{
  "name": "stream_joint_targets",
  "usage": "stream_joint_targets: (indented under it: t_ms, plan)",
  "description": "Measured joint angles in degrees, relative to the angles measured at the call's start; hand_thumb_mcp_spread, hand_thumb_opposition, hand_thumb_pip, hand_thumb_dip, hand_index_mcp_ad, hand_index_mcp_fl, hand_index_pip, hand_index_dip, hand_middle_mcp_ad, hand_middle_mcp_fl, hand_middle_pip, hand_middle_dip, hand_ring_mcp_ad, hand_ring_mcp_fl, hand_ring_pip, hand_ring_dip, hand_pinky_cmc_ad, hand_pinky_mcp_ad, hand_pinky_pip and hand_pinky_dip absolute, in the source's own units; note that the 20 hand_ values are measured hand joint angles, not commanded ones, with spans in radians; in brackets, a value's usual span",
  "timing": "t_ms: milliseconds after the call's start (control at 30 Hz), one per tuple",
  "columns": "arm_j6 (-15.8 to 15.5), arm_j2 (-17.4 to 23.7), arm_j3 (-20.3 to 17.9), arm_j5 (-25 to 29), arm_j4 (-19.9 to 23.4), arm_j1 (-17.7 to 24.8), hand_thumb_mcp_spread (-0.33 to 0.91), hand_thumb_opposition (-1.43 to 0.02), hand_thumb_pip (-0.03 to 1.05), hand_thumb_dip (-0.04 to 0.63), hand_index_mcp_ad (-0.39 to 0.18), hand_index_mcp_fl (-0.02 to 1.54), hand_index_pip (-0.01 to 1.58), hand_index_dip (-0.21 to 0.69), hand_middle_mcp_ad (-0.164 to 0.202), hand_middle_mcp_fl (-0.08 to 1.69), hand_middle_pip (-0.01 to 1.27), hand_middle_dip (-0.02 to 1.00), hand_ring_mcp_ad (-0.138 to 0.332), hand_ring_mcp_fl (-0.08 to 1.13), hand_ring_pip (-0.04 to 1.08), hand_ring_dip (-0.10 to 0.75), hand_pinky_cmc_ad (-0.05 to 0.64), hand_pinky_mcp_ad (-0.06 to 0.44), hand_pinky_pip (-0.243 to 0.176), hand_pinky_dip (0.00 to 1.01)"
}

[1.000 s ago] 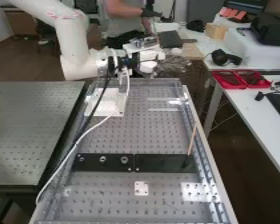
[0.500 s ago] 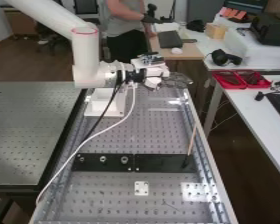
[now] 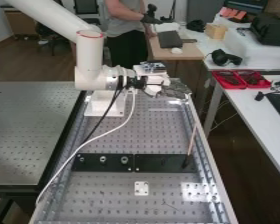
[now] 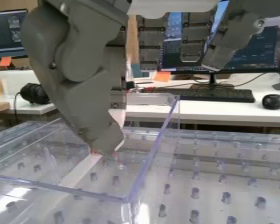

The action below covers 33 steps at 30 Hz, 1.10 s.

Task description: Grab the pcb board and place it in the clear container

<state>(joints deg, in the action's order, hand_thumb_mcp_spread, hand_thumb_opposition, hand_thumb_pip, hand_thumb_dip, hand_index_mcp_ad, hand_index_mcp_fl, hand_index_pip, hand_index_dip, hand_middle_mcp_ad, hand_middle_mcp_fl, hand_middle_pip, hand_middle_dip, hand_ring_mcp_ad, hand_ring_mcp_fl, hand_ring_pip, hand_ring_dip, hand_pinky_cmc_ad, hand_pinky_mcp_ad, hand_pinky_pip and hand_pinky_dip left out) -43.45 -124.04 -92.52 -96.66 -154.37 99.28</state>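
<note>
At the far end of the perforated bench, my hand (image 3: 174, 90) stands low near the right rail. In the wrist view, my hand (image 4: 77, 75) hangs over the clear container (image 4: 147, 162), its lowest part within the outline of the rim. A narrow pale piece (image 4: 118, 118) shows right beside the hand, with small red spots by its lowest part; I cannot tell whether it is the pcb board. A pale strip (image 4: 77, 171) is seen through the container's clear wall.
The perforated bench (image 3: 154, 135) carries black plates (image 3: 165, 163), a thin upright stick (image 3: 192, 140) and a small white plate (image 3: 141, 188). Cables run along its left side. A side table on the right holds red trays (image 3: 232, 79). A keyboard (image 4: 204, 95) and mouse (image 4: 275, 102) lie behind the container.
Over the last second the arm has lowered my hand almost straight down at the bench's far end by the right rail.
</note>
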Motion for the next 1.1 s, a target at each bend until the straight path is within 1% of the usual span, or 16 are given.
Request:
stream_joint_targets:
  t_ms: [100, 167, 200, 233, 300, 400, 500, 600, 833, 867, 967, 1033, 1067, 1100]
  plan:
    - [0.22, 0.17, -0.1, 0.07, 0.35, -0.08, 0.46, -0.93, 0.66, 0.255, -0.136, 0.1, 1.44, 0.105, 0.031, 0.02, 0.14, 0.12, 0.188, 0.0, 0.09, 0.005, 0.312, 0.18, -0.075, 0.33]
    - [0.52, 0.2, -0.18, 0.09, 0.41, -0.14, 0.42, -0.91, 0.67, 0.255, -0.136, 0.07, 1.44, 0.096, 0.031, 0.02, 0.14, 0.12, 0.19, 0.0, 0.09, 0.005, 0.312, 0.18, -0.075, 0.35]
    - [0.57, 0.21, -0.2, 0.1, 0.42, -0.16, 0.43, -0.91, 0.67, 0.255, -0.136, 0.07, 1.44, 0.089, 0.031, 0.02, 0.14, 0.12, 0.19, 0.0, 0.09, 0.005, 0.312, 0.18, -0.075, 0.36]
    - [0.65, 0.23, -0.29, 0.09, 0.47, -0.21, 0.43, -0.9, 0.67, 0.255, -0.136, 0.07, 1.44, 0.093, 0.031, 0.02, 0.14, 0.12, 0.19, 0.0, 0.09, 0.009, 0.312, 0.18, -0.075, 0.37]
    - [0.76, 0.29, -0.4, 0.07, 0.57, -0.24, 0.42, -0.9, 0.71, 0.255, -0.136, 0.01, 1.45, 0.093, 0.031, 0.01, 0.14, 0.12, 0.19, 0.0, 0.09, 0.005, 0.312, 0.18, -0.075, 0.38]
    - [0.98, 0.75, -0.69, 0.11, 0.72, -0.36, 0.41, -0.9, 0.71, 0.255, -0.136, 0.0, 1.44, 0.086, 0.031, 0.01, 0.14, 0.12, 0.19, 0.0, 0.09, 0.005, 0.312, 0.18, -0.075, 0.38]
    - [1.23, 2.1, -1.49, 0.18, 1.11, -0.67, 0.4, -0.9, 0.71, 0.255, -0.136, 0.0, 1.43, 0.086, 0.031, 0.01, 0.14, 0.12, 0.19, 0.0, 0.09, 0.005, 0.312, 0.18, -0.075, 0.4]
    - [1.34, 4.84, -3.25, 0.37, 1.78, -1.34, 0.41, -0.9, 0.71, 0.255, -0.136, 0.0, 1.44, 0.086, 0.031, 0.01, 0.14, 0.12, 0.19, 0.0, 0.09, 0.005, 0.312, 0.18, -0.075, 0.4]
    - [0.74, 13.09, -8.49, 2.12, 2.81, -3.64, 0.4, -0.9, 0.7, 0.255, -0.136, 0.0, 1.44, 0.086, 0.031, 0.01, 0.14, 0.12, 0.19, 0.0, 0.09, 0.005, 0.312, 0.18, -0.075, 0.4]
    - [0.62, 14.61, -9.31, 2.64, 2.75, -4.13, 0.4, -0.9, 0.7, 0.255, -0.138, 0.0, 1.44, 0.086, 0.031, 0.01, 0.14, 0.12, 0.19, 0.0, 0.09, 0.005, 0.312, 0.183, -0.079, 0.4]
    - [0.32, 17.43, -10.76, 3.68, 2.37, -5.07, 0.4, -0.9, 0.69, 0.255, -0.141, 0.0, 1.44, 0.086, 0.028, 0.01, 0.14, 0.12, 0.19, 0.0, 0.09, 0.005, 0.312, 0.18, -0.079, 0.4]
    - [-0.1, 19.7, -11.86, 4.8, 1.78, -5.89, 0.4, -0.9, 0.68, 0.255, -0.138, 0.0, 1.43, 0.086, 0.028, 0.01, 0.14, 0.12, 0.19, 0.0, 0.09, 0.005, 0.312, 0.18, -0.079, 0.4]
    - [-0.5, 21.53, -12.73, 5.95, 1.2, -6.55, 0.4, -0.9, 0.68, 0.255, -0.138, 0.0, 1.43, 0.086, 0.03, 0.01, 0.14, 0.12, 0.19, 0.0, 0.09, 0.005, 0.312, 0.18, -0.079, 0.4]
    - [-0.68, 22.23, -13.08, 6.44, 0.96, -6.79, 0.4, -0.9, 0.68, 0.255, -0.14, 0.01, 1.43, 0.086, 0.028, 0.01, 0.14, 0.12, 0.19, 0.0, 0.09, 0.005, 0.312, 0.183, -0.079, 0.4]
